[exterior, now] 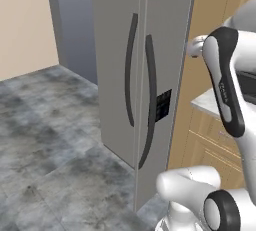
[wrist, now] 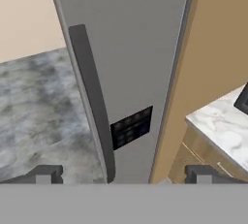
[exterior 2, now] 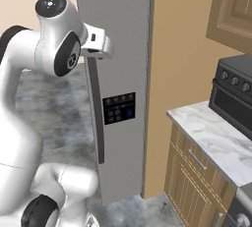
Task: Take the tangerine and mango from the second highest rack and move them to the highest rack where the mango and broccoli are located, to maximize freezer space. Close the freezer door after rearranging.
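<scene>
Freezer (exterior: 145, 50) shut, dispenser door ajar. Freezer door (exterior: 117, 65) on the left of the pair, plain grey, its curved dark handle (exterior: 129, 70) running down beside the seam. Dispenser door (exterior: 167, 60) to its right, black panel (exterior: 163, 106) at mid height. Gripper (wrist: 123, 174) up in front of the dispenser door, jaws spread wide, clasping nothing. In the hand view, dispenser door's handle (wrist: 92, 102) and panel between the fingertips (wrist: 46, 173), well ahead, no contact. Freezer door off to the left of the jaws. Marble counter (exterior 2: 216, 137) to the right.
</scene>
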